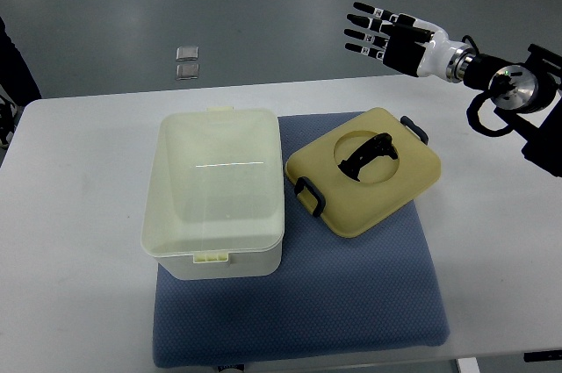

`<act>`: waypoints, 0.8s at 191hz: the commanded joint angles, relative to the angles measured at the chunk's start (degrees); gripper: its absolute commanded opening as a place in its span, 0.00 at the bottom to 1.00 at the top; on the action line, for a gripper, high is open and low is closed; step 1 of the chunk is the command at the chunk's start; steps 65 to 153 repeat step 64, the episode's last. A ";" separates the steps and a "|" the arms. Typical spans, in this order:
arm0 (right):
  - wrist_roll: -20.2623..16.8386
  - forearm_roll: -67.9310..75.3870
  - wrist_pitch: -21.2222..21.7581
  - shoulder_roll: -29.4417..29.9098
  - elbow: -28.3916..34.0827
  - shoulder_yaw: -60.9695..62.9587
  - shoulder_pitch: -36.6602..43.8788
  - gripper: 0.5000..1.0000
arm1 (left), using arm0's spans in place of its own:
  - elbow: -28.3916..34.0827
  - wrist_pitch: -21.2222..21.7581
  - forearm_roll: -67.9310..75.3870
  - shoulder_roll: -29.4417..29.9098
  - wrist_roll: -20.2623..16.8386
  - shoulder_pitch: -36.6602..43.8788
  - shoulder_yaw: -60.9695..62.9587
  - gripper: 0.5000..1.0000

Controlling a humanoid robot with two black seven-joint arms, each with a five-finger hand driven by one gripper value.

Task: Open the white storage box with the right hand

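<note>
The white storage box point(215, 193) stands open on the left part of a blue mat point(351, 294), its inside bare. Its yellowish lid point(362, 171) lies flat on the mat to the box's right, with a black handle in a round recess and dark latches at two sides. My right hand point(382, 35) hovers beyond the table's far edge, above and to the right of the lid, fingers spread and pointing left, holding nothing. The left arm does not show.
The white table point(79, 241) carries the mat. Two small square metal plates point(187, 63) lie on the grey floor behind the table. A dark object shows at the left edge point(13, 66).
</note>
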 commanded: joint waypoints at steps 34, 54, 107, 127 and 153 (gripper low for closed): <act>1.04 -0.16 0.25 0.28 -0.01 -0.01 -0.09 0.85 | 0.00 -0.01 0.00 0.00 0.00 0.06 0.00 1.00; 1.04 0.01 0.34 0.28 0.08 0.08 -0.09 0.85 | 0.00 -0.01 0.00 0.00 0.00 -0.03 0.00 1.00; 1.04 0.01 0.51 0.28 0.08 -0.01 -0.09 0.85 | 0.00 -0.01 0.00 0.00 0.00 0.06 0.00 1.00; 1.04 0.01 0.51 0.28 0.08 -0.01 -0.09 0.85 | 0.00 -0.01 0.00 0.00 0.00 0.06 0.00 1.00; 1.04 0.01 0.51 0.28 0.08 -0.01 -0.09 0.85 | 0.00 -0.01 0.00 0.00 0.00 0.06 0.00 1.00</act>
